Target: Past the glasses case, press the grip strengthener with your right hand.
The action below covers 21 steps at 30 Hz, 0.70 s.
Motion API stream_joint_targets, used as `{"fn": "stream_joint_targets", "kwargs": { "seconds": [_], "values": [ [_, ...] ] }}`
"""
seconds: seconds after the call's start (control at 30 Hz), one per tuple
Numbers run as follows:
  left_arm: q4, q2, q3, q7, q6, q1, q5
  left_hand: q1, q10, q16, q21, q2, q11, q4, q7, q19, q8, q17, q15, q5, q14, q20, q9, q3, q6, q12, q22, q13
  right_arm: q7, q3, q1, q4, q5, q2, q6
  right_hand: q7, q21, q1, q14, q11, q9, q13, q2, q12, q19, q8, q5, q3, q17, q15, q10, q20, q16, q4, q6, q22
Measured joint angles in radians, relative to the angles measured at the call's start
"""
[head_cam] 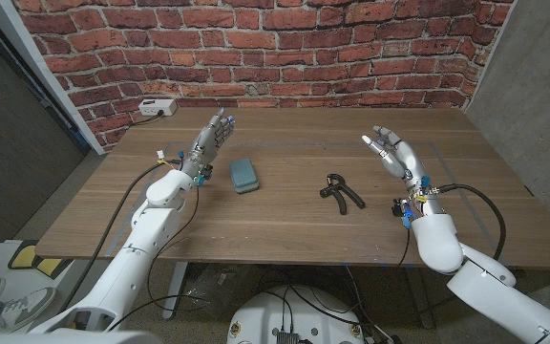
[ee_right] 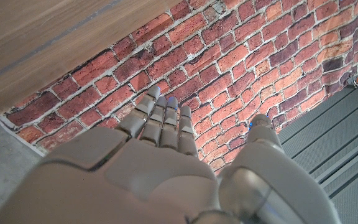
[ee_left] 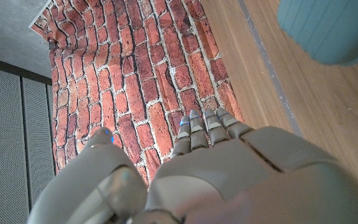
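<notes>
A black grip strengthener (head_cam: 340,192) lies on the wooden table (head_cam: 285,225) near the middle, its handles spread toward the front right. To its left sits a teal glasses case (head_cam: 245,175), whose corner (ee_left: 328,28) also appears in the left wrist view. My right hand (head_cam: 391,152) is raised above the table to the right of the strengthener, fingers apart, holding nothing; its back (ee_right: 160,162) faces up. My left hand (head_cam: 208,141) is raised left of the case, fingers extended and apart, also holding nothing; its palm (ee_left: 229,168) shows in the left wrist view.
A white power strip (head_cam: 158,108) lies at the table's far left corner against the brick wall (head_cam: 256,48). Cables run along both forearms.
</notes>
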Motion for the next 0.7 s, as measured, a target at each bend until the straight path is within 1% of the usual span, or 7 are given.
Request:
{"fn": "stream_joint_targets", "kwargs": {
  "seconds": [0.03, 0.17, 0.27, 0.33, 0.4, 0.47, 0.7],
  "values": [
    [-0.001, 0.001, 0.0, 0.0, 0.0, 0.001, 0.0, 0.0, 0.003, 0.0, 0.0, 0.0, -0.003, 0.0, 0.0, 0.0, 0.0, 0.0, 0.0, 0.0, 0.0, 0.0, 0.0, 0.0, 0.0, 0.0, 0.0, 0.0, -0.004, 0.0, 0.0, 0.0, -0.02, 0.0, -0.023, 0.0, 0.0, 0.0, 0.0, 0.0, 0.0, 0.0, 0.0, 0.0, 0.0, 0.0, 0.0, 0.0, 0.0, 0.0, 0.0, 0.0, 0.0, 0.0, 0.0, 0.0],
    [-0.005, 0.003, 0.001, 0.0, -0.005, 0.002, -0.001, 0.0, 0.003, 0.0, 0.0, 0.0, -0.003, 0.0, 0.0, 0.0, -0.004, 0.0, -0.005, -0.006, 0.005, 0.0, 0.0, 0.0, 0.0, 0.0, 0.0, 0.0, -0.014, -0.009, -0.019, -0.051, -0.079, -0.022, -0.093, -0.003, 0.0, 0.004, 0.0, -0.002, 0.0, 0.0, -0.004, 0.0, 0.0, 0.0, 0.0, 0.0, 0.0, 0.0, 0.002, 0.0, 0.0, 0.0, 0.003, 0.0],
    [-0.006, 0.004, 0.002, -0.001, -0.006, 0.003, -0.002, 0.009, 0.003, 0.0, 0.0, 0.009, -0.003, 0.0, 0.0, 0.0, -0.004, 0.0, -0.005, -0.008, 0.005, 0.0, 0.0, 0.0, 0.0, 0.0, 0.0, 0.0, -0.017, -0.015, -0.027, -0.076, -0.117, -0.031, -0.143, -0.005, 0.0, 0.005, 0.0, -0.006, 0.0, 0.0, -0.005, 0.0, 0.0, 0.0, 0.0, 0.004, 0.0, 0.0, 0.006, 0.0, 0.0, -0.004, 0.009, 0.0],
    [-0.008, 0.004, 0.002, -0.001, -0.006, 0.005, -0.003, 0.009, 0.003, 0.0, 0.0, 0.009, -0.003, 0.0, 0.0, 0.0, -0.004, 0.0, -0.005, -0.008, 0.005, 0.0, 0.0, 0.0, 0.0, 0.0, 0.0, 0.0, -0.018, -0.016, -0.028, -0.079, -0.141, -0.033, -0.175, -0.003, 0.0, 0.008, 0.0, -0.009, 0.0, 0.0, -0.008, 0.0, 0.0, 0.0, 0.0, 0.004, 0.0, 0.0, 0.009, 0.0, 0.0, -0.004, 0.014, 0.0],
    [-0.009, 0.005, 0.002, -0.002, -0.006, 0.006, -0.005, 0.009, 0.003, 0.0, 0.0, 0.009, -0.003, 0.0, 0.005, 0.0, -0.004, 0.0, -0.005, -0.008, 0.005, 0.0, 0.0, 0.0, 0.005, 0.0, 0.0, 0.0, -0.018, -0.029, -0.034, -0.109, -0.154, -0.044, -0.193, -0.003, 0.0, 0.008, 0.0, -0.009, 0.0, 0.0, -0.008, 0.0, 0.0, 0.0, 0.0, 0.004, 0.0, 0.0, 0.016, 0.0, 0.0, -0.004, 0.014, 0.0],
    [-0.012, 0.006, 0.002, -0.003, -0.006, 0.008, -0.006, 0.009, 0.003, 0.0, 0.0, 0.009, -0.003, 0.0, 0.005, 0.0, -0.004, 0.0, -0.005, -0.008, 0.005, 0.0, 0.0, 0.0, 0.005, 0.0, 0.0, 0.0, -0.016, -0.035, -0.035, -0.119, -0.183, -0.048, -0.234, -0.007, 0.0, 0.016, 0.002, -0.007, 0.0, 0.0, -0.008, 0.007, 0.0, 0.0, 0.0, 0.004, 0.0, -0.003, 0.018, 0.0, 0.0, -0.004, 0.018, 0.0],
    [-0.016, 0.01, 0.002, -0.005, -0.006, 0.012, -0.011, 0.009, 0.003, 0.0, 0.0, 0.009, -0.003, 0.0, 0.0, 0.0, -0.004, 0.002, -0.005, -0.008, 0.005, 0.0, 0.0, 0.0, 0.011, -0.008, 0.0, 0.0, 0.003, -0.069, -0.032, -0.159, -0.236, -0.06, -0.314, -0.01, 0.0, 0.021, 0.015, -0.014, 0.0, 0.0, -0.013, 0.008, 0.011, 0.004, 0.0, 0.004, 0.0, -0.007, 0.025, 0.0, 0.0, -0.004, 0.032, 0.0]
  ]
}}
